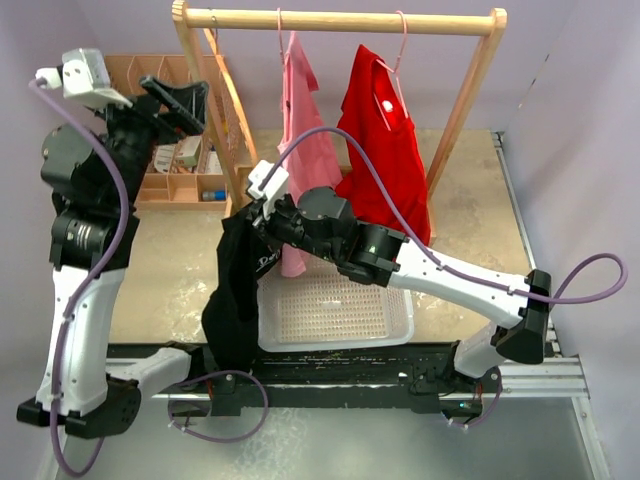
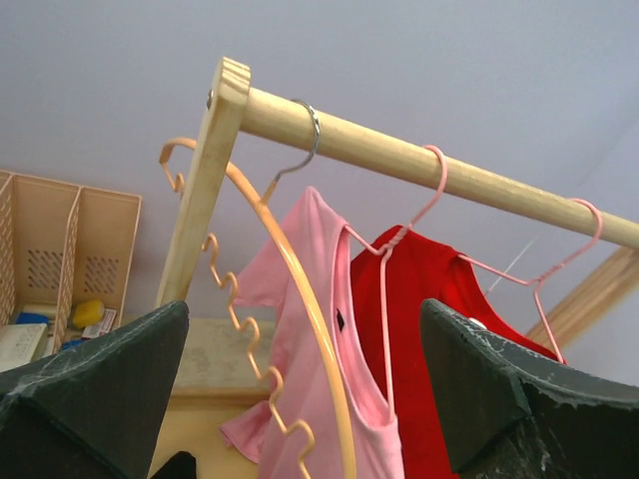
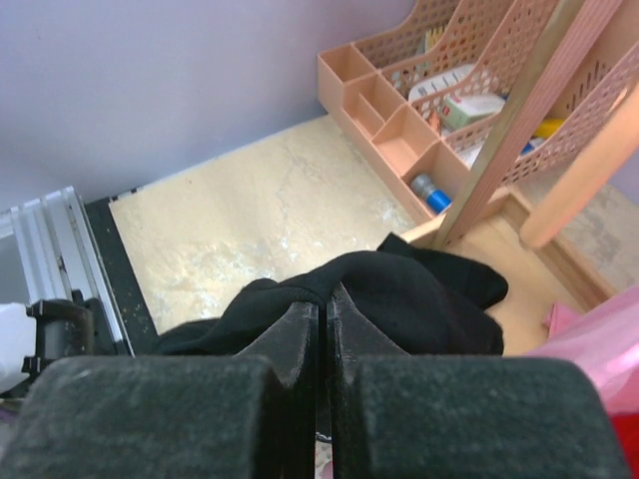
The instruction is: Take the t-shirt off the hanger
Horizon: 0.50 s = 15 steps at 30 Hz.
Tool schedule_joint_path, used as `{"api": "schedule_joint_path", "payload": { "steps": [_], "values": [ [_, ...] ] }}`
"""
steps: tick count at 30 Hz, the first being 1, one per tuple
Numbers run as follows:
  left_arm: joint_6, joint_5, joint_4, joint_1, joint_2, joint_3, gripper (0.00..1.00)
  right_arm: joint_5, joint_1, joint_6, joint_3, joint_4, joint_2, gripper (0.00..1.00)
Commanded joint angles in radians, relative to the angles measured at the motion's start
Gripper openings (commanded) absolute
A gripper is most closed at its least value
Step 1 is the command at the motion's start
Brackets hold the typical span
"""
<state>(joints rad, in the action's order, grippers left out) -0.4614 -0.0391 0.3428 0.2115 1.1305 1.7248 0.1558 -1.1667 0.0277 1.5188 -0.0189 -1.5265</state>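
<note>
Right wrist: right gripper (image 3: 324,299) fills the foreground, pads pressed flat together with a fold of the black t-shirt (image 3: 399,299) pinched between them. The rest of the shirt bunches just beyond the tips, over the table (image 3: 250,220). The peach organiser (image 3: 399,130) behind holds small packets; print is too small to read.

Left wrist: left gripper (image 2: 305,319) is spread wide with nothing in it, aimed up at the rail (image 2: 399,150). A bare orange hanger (image 2: 262,215) is hooked there, beside the pink shirt (image 2: 300,249) and red shirt (image 2: 409,289), each on its own pink wire hanger.

Top: the black tee hangs free from the right fingers, draped past the near-left corner of the white basket (image 1: 340,310). There is white script on the fabric, maybe a "D" first, otherwise illegible.

Read: the tee looks not yet on a hanger, so this is the carry/hang stage. Next is probably to raise it toward the bare hanger on the rail. Watch the hem trailing outside the rim.
</note>
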Motion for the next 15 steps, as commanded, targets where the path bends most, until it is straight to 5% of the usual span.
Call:
{"api": "schedule_joint_path", "payload": {
  "steps": [1, 15],
  "values": [
    [-0.021, 0.065, -0.04, -0.003, -0.111, -0.108, 0.99, -0.04, -0.007, -0.042, 0.148, -0.014, 0.023, 0.0],
    [-0.023, 0.047, 0.055, -0.003, -0.301, -0.197, 0.99, -0.032, -0.007, -0.188, 0.481, 0.015, 0.159, 0.0]
  ]
}}
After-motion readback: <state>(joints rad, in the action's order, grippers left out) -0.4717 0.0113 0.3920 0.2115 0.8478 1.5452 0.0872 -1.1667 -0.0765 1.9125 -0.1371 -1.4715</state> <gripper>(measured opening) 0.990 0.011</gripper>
